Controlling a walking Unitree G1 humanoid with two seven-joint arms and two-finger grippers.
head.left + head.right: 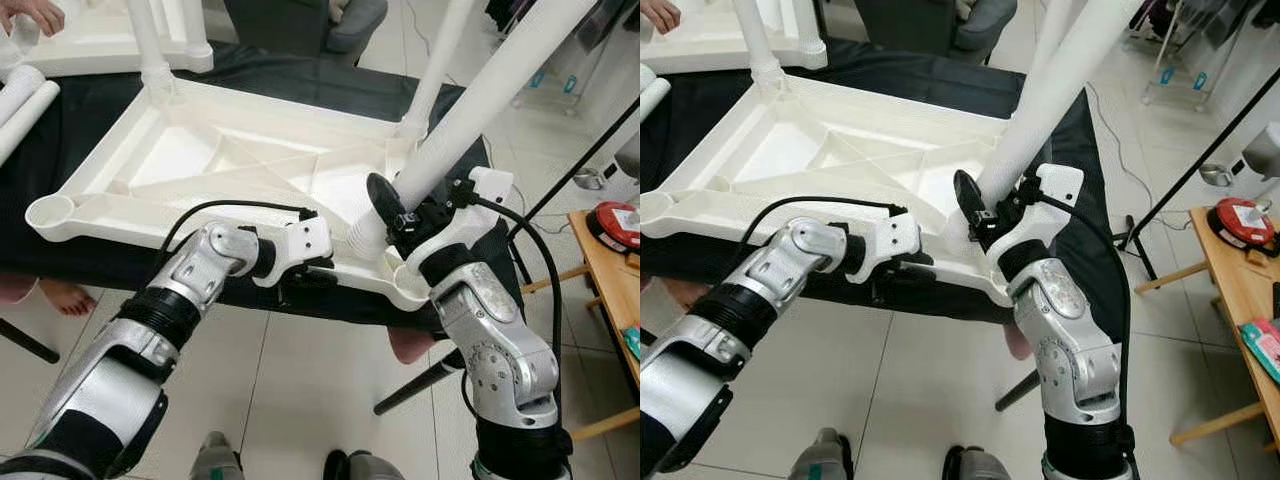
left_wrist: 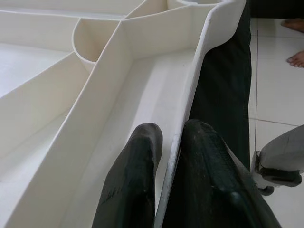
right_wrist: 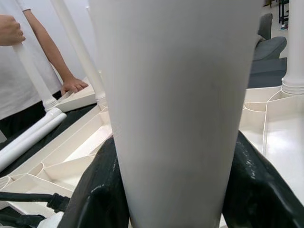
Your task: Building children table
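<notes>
Two end effectors clamped: left [image 2: 173, 190] on tabletop rim [image 2: 199, 95], right [image 3: 175, 199] on leg [image 3: 175, 95], top cropped.

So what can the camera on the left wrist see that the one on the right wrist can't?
Left wrist view alone: the left gripper pinching the upturned tabletop's thin edge wall, black cloth below, a bare foot on the tiles.

Right wrist view alone: the right gripper clamped around a white table leg, a person's hand resting on another white piece, legs already fitted.

Both: the tabletop's ribbed white underside.
</notes>
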